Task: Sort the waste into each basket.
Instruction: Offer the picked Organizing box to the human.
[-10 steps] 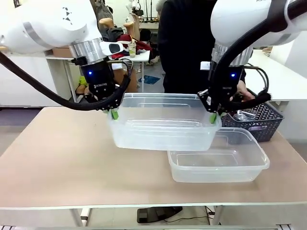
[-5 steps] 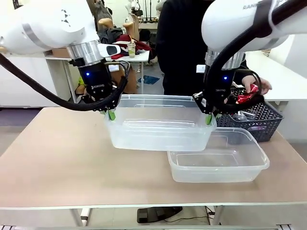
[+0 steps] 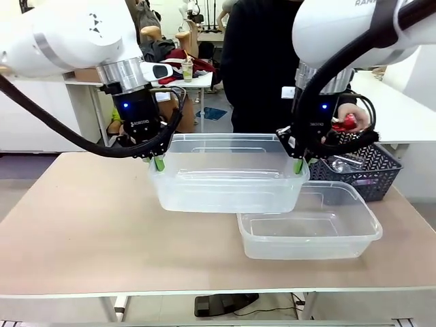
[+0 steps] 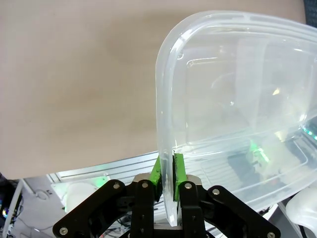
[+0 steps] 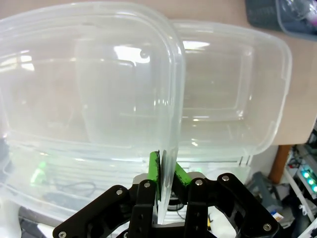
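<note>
Both arms hold one clear basket (image 3: 225,184) by its short ends, lifted off the table. My left gripper (image 3: 159,162) is shut on its left rim, and the green pads (image 4: 177,168) pinch the wall. My right gripper (image 3: 298,165) is shut on the right rim, pads (image 5: 155,174) clamped on the edge. A second clear basket (image 3: 310,231) rests on the table below and to the right, seen too in the right wrist view (image 5: 257,99). Behind my right arm the person's hand (image 3: 354,119) holds a red wrapper (image 3: 345,123) above the dark basket.
A dark grey lattice basket (image 3: 371,176) stands at the table's far right with clear plastic waste (image 3: 338,164) inside, and its corner shows in the right wrist view (image 5: 267,15). The person in black stands at the far edge. Bare tabletop (image 3: 88,218) lies left.
The lifted clear basket has shifted slightly left with both arms. The person's hand has come up out of the dark basket holding a red wrapper.
</note>
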`<state>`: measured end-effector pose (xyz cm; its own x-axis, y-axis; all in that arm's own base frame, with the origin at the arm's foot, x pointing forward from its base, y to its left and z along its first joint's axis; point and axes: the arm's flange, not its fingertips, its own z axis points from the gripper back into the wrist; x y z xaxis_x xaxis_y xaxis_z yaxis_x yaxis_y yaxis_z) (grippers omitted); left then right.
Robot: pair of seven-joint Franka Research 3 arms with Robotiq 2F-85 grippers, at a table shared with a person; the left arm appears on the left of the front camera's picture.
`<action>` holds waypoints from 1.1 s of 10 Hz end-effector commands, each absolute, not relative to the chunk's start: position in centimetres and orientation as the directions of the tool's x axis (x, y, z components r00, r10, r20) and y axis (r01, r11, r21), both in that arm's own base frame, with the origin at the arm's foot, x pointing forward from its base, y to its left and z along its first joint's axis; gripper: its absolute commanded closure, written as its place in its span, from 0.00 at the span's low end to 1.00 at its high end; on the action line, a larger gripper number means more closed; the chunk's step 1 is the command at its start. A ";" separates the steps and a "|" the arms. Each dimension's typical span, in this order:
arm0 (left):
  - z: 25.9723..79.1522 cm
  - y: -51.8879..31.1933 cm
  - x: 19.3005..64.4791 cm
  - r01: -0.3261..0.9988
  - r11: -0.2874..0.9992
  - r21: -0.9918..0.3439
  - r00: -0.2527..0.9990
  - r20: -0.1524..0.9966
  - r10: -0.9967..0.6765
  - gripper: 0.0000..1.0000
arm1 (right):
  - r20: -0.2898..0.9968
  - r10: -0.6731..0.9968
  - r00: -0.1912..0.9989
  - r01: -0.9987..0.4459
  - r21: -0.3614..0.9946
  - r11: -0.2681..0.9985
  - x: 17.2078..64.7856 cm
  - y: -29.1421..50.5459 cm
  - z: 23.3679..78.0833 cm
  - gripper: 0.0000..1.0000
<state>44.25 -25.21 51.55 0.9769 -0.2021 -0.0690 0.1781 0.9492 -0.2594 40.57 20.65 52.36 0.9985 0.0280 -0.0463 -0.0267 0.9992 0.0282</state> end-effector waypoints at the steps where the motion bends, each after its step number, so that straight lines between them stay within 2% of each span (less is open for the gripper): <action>1: 51.9 -25.4 44.2 0.179 0.946 -0.270 0.978 -0.059 -0.202 0.89 | -0.052 0.052 0.997 -0.049 0.059 0.997 40.3 20.4 52.2 0.92; 11: 51.9 -25.4 44.2 0.179 0.946 -0.270 0.978 -0.059 -0.202 0.89 | -0.052 0.052 0.997 -0.049 0.059 0.997 40.3 20.4 52.2 0.92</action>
